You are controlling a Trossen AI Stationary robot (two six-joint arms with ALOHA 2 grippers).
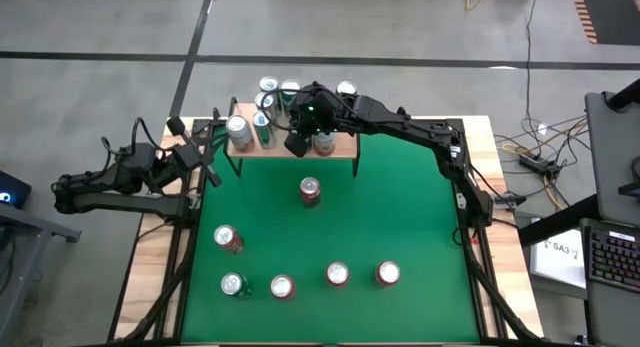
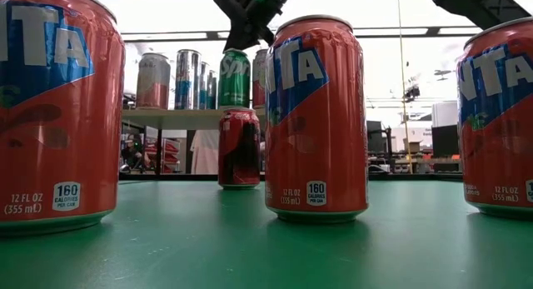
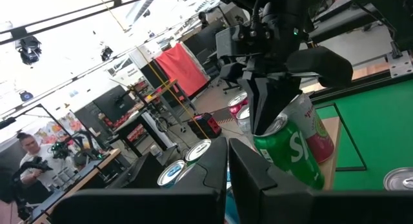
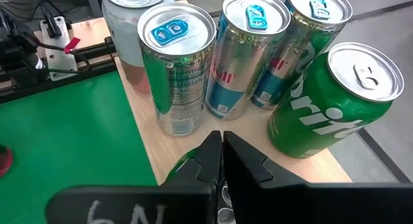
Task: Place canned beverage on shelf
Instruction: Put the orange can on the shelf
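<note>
My right end effector hangs over the shelf. Its fingers are drawn together with nothing visibly between them. The green Sprite can stands on the board right under the tips. I cannot tell whether they still nip its rim.

As I judge it, the can is placed and the step in hand is to get clear. I should make sure the tips are off the rim, then rise straight up before pulling back, because any sideways drag could topple it.

The tall silver can and the Red Bull cans crowd just beyond my fingers. A low sweep would strike them.

Out on the green worktop, a dark red can stands just in front of the shelf. The Fanta cans stand well apart from it, towards the front edge.

My left end effector waits off the worktop's left side with its fingers close together.
</note>
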